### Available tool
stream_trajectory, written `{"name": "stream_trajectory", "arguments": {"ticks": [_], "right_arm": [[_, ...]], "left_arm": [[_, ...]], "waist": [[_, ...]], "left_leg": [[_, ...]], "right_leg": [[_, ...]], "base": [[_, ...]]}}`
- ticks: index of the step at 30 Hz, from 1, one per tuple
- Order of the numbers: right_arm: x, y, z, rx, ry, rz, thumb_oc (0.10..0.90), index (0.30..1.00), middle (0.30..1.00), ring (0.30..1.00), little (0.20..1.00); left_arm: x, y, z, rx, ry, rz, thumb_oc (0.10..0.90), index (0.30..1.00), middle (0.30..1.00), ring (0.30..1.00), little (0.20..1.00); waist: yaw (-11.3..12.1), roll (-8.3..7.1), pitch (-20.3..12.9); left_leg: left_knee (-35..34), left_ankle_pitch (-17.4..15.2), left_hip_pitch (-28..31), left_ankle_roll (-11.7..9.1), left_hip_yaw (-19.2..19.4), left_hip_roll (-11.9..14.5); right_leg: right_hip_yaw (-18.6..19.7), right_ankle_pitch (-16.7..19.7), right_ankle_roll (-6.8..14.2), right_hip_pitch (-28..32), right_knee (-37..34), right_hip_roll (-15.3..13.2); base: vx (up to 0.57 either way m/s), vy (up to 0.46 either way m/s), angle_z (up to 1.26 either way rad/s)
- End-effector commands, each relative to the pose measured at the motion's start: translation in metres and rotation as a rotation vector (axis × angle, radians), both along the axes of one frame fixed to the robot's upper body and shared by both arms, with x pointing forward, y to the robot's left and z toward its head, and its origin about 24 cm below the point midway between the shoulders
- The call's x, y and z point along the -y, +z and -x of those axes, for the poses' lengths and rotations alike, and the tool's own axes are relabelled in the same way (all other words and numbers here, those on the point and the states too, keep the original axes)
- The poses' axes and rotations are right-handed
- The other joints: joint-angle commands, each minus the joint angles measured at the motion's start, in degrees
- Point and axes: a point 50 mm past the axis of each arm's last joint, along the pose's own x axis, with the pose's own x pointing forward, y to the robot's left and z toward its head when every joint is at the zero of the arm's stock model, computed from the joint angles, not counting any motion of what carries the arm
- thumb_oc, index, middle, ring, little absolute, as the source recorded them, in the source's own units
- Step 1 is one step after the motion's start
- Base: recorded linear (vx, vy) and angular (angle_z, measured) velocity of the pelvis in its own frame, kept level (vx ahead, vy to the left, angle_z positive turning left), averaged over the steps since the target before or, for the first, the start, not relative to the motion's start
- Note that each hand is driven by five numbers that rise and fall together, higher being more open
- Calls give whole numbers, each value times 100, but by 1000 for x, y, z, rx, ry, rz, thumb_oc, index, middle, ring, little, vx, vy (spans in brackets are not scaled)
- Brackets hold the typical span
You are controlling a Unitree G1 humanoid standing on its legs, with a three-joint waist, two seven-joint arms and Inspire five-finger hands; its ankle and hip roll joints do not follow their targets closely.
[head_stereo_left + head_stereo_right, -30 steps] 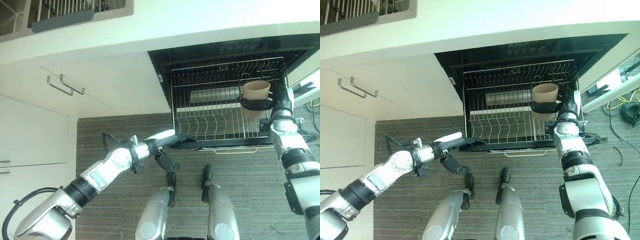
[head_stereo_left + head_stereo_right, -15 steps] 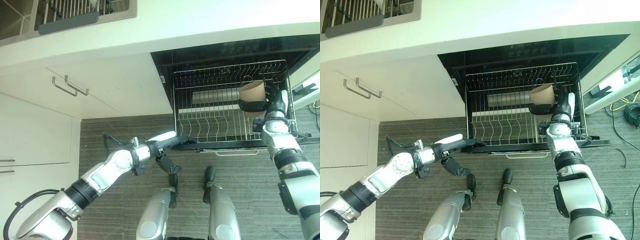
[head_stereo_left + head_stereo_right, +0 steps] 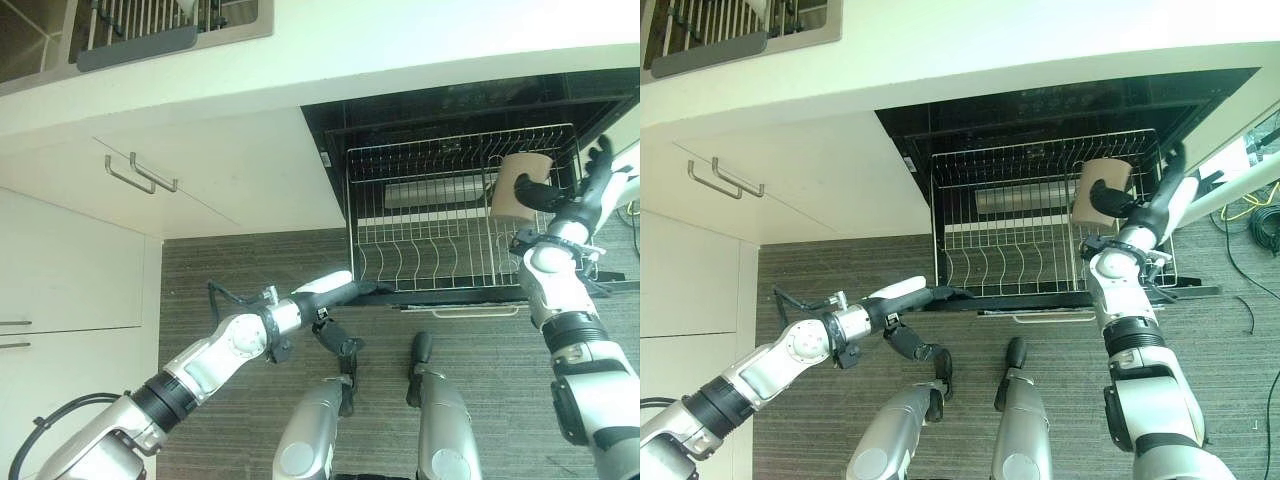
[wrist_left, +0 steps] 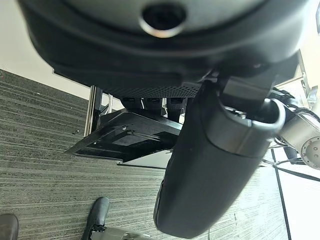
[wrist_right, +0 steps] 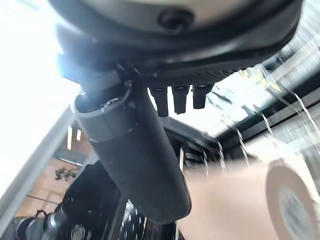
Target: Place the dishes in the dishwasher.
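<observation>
Below the white counter (image 3: 300, 70), head views show the pulled-out dishwasher rack (image 3: 450, 215) over grey striped floor (image 3: 250, 260). Right hand (image 3: 590, 180), fingers spread wide, touches the tan cup (image 3: 520, 185) at the rack's right side. Left wrist view: left hand (image 4: 210, 165), fingers straight, at the dishwasher door edge (image 4: 130, 140). Right wrist view: cup beside the thumb.

rack (image 3: 440, 230) mostly bare, open from above | cup (image 3: 518, 187) and right hand (image 3: 590, 185) possibly crowded its right end
</observation>
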Motion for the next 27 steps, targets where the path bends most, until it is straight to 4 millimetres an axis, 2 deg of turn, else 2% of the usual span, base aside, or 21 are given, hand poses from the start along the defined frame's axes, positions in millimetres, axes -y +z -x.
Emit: {"name": "stream_trajectory", "arguments": {"ticks": [1, 10, 12, 14, 16, 20, 21, 22, 25, 27], "right_arm": [[14, 79, 15, 298, -87, 208, 800, 900, 900, 900, 900], [5, 71, 18, 313, -27, 175, 800, 900, 900, 900, 900], [-1, 69, 18, 339, 13, 139, 800, 900, 900, 900, 900], [-15, 73, 23, 440, 104, 62, 800, 900, 900, 900, 900], [-40, 76, 37, 560, 238, 24, 800, 900, 900, 900, 900], [-68, 67, 61, 641, 326, 63, 800, 900, 900, 900, 900], [-72, 61, 71, 659, 326, 90, 800, 900, 900, 900, 900], [-68, 45, 90, 677, 333, 104, 800, 900, 900, 900, 900], [-66, 33, 105, 677, 350, 115, 800, 900, 900, 900, 900], [-63, 24, 118, 665, 385, 105, 800, 900, 900, 900, 900]], "left_arm": [[33, -28, 52, -110, -210, 58, 800, 900, 900, 900, 900], [30, -35, 58, -107, -191, 56, 800, 900, 900, 900, 900], [30, -37, 60, -105, -182, 56, 800, 900, 900, 900, 900], [27, -40, 60, -64, -127, 66, 800, 900, 900, 900, 900], [19, -37, 55, 36, -10, 110, 800, 900, 900, 900, 900], [3, -26, 44, 157, 163, 200, 800, 900, 900, 900, 900], [-4, -21, 41, 192, 219, 228, 800, 900, 900, 900, 900], [-17, -13, 40, 252, 307, 270, 800, 900, 900, 900, 900], [-27, -5, 38, 308, 380, 312, 800, 900, 900, 900, 900], [-38, 6, 37, 383, 469, 397, 800, 900, 900, 900, 900]], "waist": [[-116, 410, -65], [-147, 378, -65], [-155, 360, -65], [-190, 328, -65], [-246, 268, -65], [-291, 200, -133], [-304, 168, -212], [-316, 101, -384], [-337, 17, -550], [-325, -110, -778]], "left_leg": [[176, -231, -47, -180, 368, 526], [176, -234, -59, -176, 421, 554], [176, -238, -47, -176, 439, 573], [176, -244, -15, -174, 458, 589], [176, -261, 53, -163, 481, 617], [176, -291, 195, -132, 447, 646], [176, -290, 255, -126, 423, 664], [176, -282, 385, -118, 369, 708], [176, -285, 512, -126, 329, 748], [176, -295, 669, -147, 325, 786]], "right_leg": [[468, -623, 536, 417, 110, -281], [503, -617, 525, 377, 110, -269], [520, -623, 516, 383, 110, -260], [549, -631, 506, 405, 110, -238], [569, -653, 481, 472, 110, -200], [554, -729, 417, 679, 110, -134], [522, -761, 392, 781, 110, -104], [425, -832, 339, 994, 110, -38], [330, -901, 289, 1174, 110, 11], [225, -989, 231, 1366, 110, 64]], "base": [[3, 7, -6], [-3, -1, -4], [0, 0, 0], [0, 0, 0], [10, 26, -7], [24, 16, -5], [120, -50, 2], [117, -69, 9], [91, -78, 16], [160, -75, 9]]}}
